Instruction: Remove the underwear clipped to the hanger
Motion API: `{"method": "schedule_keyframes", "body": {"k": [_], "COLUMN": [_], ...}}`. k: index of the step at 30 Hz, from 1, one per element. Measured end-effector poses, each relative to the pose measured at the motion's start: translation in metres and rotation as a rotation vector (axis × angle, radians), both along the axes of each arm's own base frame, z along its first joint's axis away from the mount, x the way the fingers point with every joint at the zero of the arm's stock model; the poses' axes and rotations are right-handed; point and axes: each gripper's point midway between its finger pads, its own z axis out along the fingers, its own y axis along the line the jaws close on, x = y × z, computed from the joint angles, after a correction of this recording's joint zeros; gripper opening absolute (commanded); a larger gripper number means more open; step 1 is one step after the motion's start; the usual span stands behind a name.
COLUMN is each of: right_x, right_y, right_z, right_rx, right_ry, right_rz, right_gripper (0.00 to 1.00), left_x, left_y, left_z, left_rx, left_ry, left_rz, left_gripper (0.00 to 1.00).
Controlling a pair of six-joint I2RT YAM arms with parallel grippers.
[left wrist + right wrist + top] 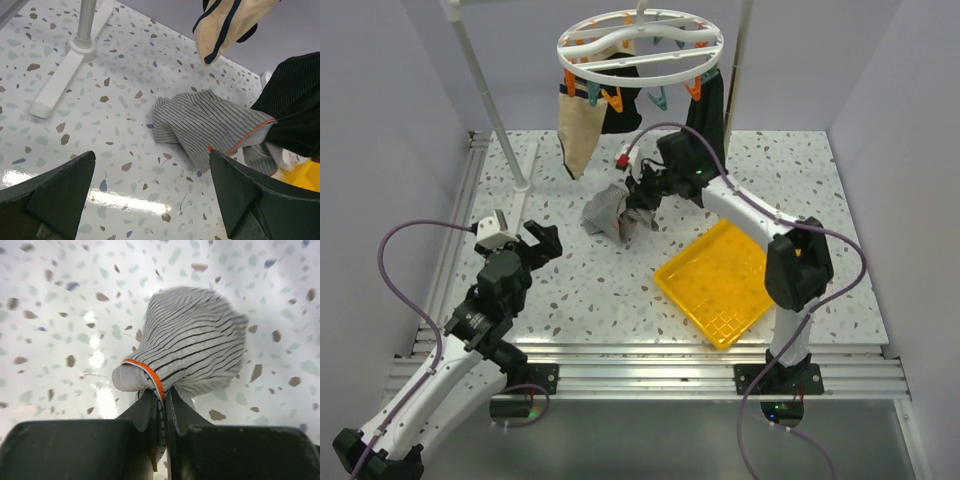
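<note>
The white hanger ring (640, 45) hangs at the top centre with orange and teal pegs. A beige garment (580, 130) and black garments (705, 105) hang clipped to it. My right gripper (638, 212) is shut on the grey-and-white striped underwear (610, 212), which droops above the table; the right wrist view shows the fabric (190, 345) pinched between the fingers (147, 407). My left gripper (542, 240) is open and empty near the left front, its fingers (55, 185) wide apart, the striped underwear (210, 125) ahead of it.
A yellow tray (725, 280) lies at the right front. White upright poles (490, 95) stand at the back, one with a foot (75, 60) on the table. Grey walls enclose the back and sides.
</note>
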Motion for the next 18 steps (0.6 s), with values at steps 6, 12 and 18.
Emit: {"method": "schedule_keyframes", "body": {"k": [6, 12, 18], "right_x": [-0.03, -0.068, -0.087], "right_y": [-0.054, -0.116, -0.181], "right_z": [0.1, 0.14, 0.169], "right_rx": [0.121, 0.172, 0.188], "right_ry": [-0.021, -0.067, -0.174], "right_rz": [0.066, 0.02, -0.135], "right_gripper": [0.0, 0.0, 0.0], "left_x": [0.001, 0.004, 0.009], "left_y": [-0.001, -0.002, -0.003], "left_z": [0.02, 0.026, 0.029], "left_rx": [0.012, 0.071, 0.131], "left_ry": [-0.075, -0.101, -0.103], "left_rz": [-0.024, -0.043, -0.058], "left_gripper": [1.0, 1.0, 1.0]}}
